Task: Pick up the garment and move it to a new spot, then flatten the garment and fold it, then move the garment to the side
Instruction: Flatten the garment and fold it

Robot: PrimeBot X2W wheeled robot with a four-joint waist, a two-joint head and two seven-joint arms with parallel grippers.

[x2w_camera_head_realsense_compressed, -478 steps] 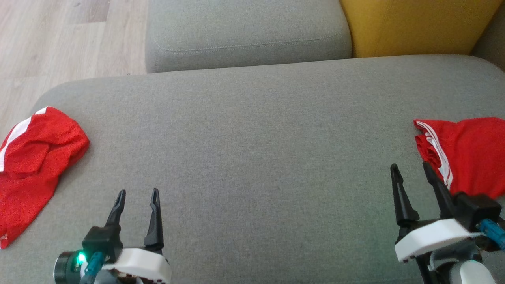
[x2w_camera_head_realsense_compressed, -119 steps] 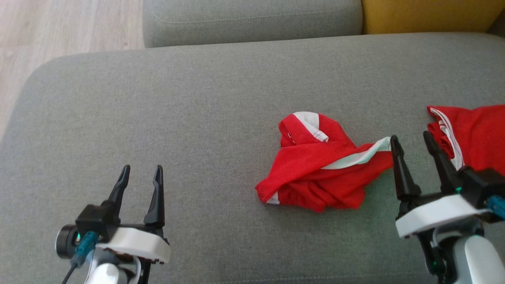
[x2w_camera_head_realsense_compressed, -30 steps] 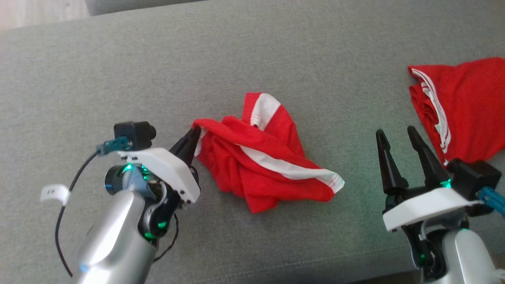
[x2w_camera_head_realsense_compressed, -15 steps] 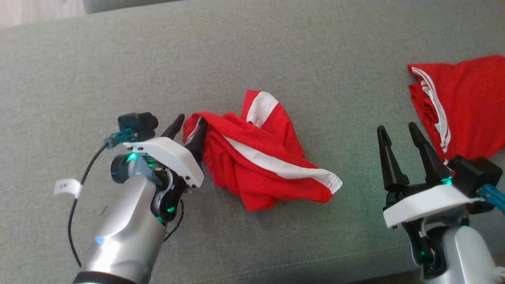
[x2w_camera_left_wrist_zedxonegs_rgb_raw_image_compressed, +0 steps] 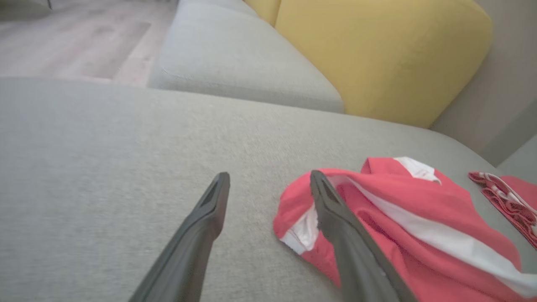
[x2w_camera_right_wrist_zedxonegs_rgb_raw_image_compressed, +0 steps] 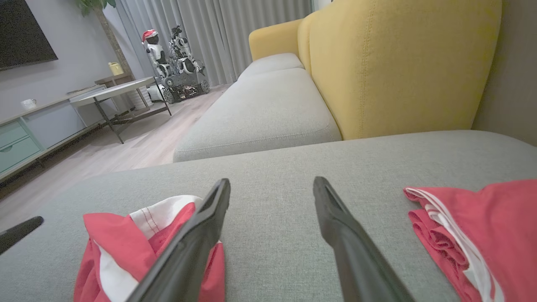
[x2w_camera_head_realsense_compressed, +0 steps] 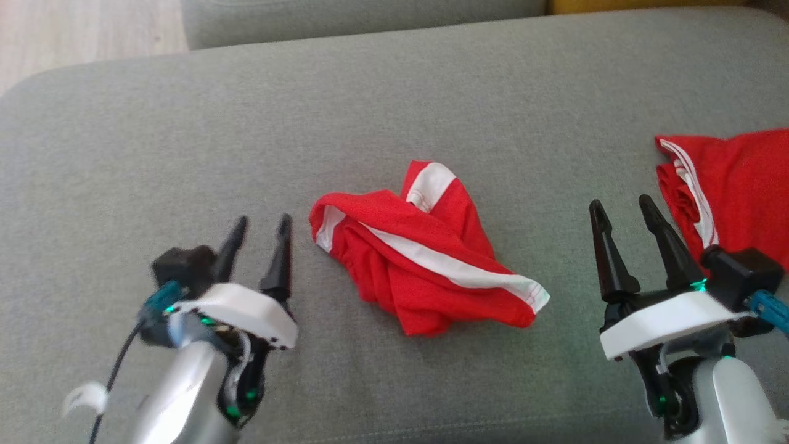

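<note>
One garment (x2w_camera_head_realsense_compressed: 425, 253): red sports knit with a broad white stripe and white hem, crumpled in a loose heap on the grey sofa seat (x2w_camera_head_realsense_compressed: 185, 135).

Position: between the two sets of jaws. It is just beside the left jaws on their inner side, its rolled, white-lined edge level with their tips and apart from them. It is well apart from the right jaws.

Long axis, judged by the stripe: slantwise from the left jaws' tips toward the base of the right jaws.

Left jaws are the nearer, but the right are probably the ones to take a corner for flattening.

Left jaws: spread wide, holding nothing.

Right jaws: spread wide, holding nothing.

Cloth: thin, limp, layered in soft folds, likely to bunch rather than slide.

Second red garment (x2w_camera_head_realsense_compressed: 733, 191): white-piped, folded just beyond the outer side of the right jaws.

Seat: coarse woven fabric, rounded edge.

Yellow cushion (x2w_camera_left_wrist_zedxonegs_rgb_raw_image_compressed: 377, 54): smooth, plump, far ahead of both.
</note>
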